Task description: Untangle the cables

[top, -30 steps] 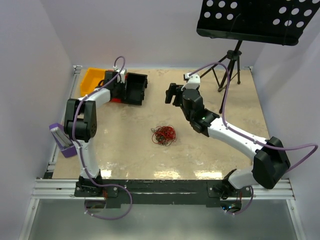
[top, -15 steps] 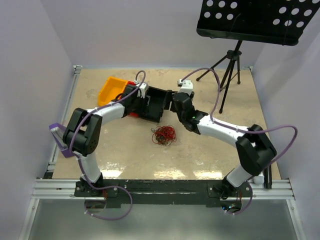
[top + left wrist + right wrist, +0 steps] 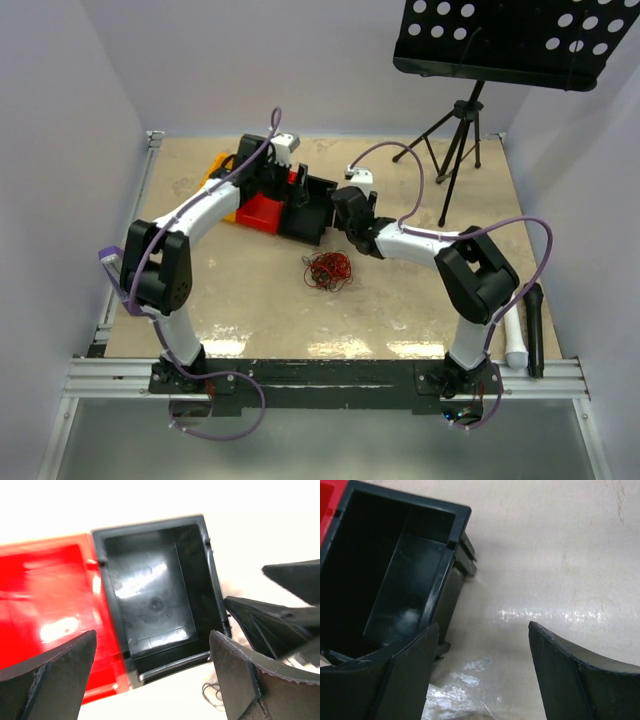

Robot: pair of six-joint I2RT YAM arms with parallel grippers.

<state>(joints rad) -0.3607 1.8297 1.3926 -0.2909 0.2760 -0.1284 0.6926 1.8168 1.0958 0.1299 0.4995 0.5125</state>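
2 pairs of jaws stand spread at the black bin [image 3: 155,600]: the left gripper [image 3: 152,645] above it beside the red bin [image 3: 50,610], the right gripper [image 3: 482,630] at its right wall. The cables [image 3: 328,269] lie tangled on its near side; I would seat the bin without sweeping them.

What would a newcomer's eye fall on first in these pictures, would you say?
Probably the small tangle of thin red and dark curly wires lying alone mid-table. Behind it, the open left gripper and open right gripper crowd an empty black plastic bin beside a red plastic bin. A black perforated music stand looms at the far right.
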